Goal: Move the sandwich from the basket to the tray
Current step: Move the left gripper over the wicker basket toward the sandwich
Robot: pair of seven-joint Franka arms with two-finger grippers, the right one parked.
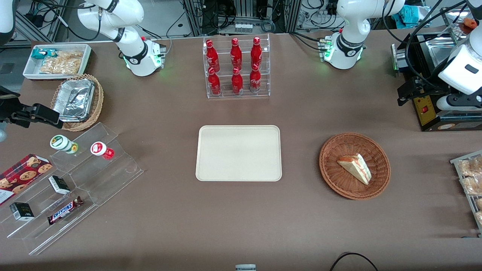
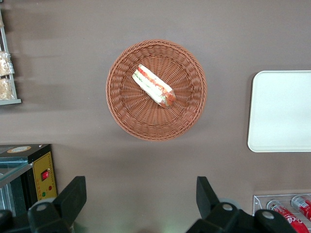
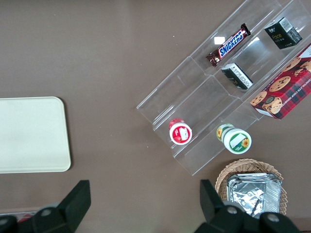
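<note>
The sandwich (image 1: 356, 168), a pale bread wedge with red and green filling, lies in the round reddish-brown wicker basket (image 1: 336, 177). The cream tray (image 1: 238, 153) lies bare in the middle of the table, beside the basket toward the parked arm's end. My left gripper (image 1: 409, 92) hangs high over the table, farther from the front camera than the basket and toward the working arm's end. It is open and empty. In the left wrist view the gripper (image 2: 140, 185) is well apart from the basket (image 2: 126, 114), the sandwich (image 2: 154, 86) and the tray (image 2: 282, 111).
A black machine (image 1: 433, 109) stands just by the gripper. A wire rack of bagged pastries (image 1: 470, 180) sits at the working arm's end. A clear rack of red bottles (image 1: 236, 67) stands farther back than the tray. A clear snack stand (image 1: 75, 180) is at the parked arm's end.
</note>
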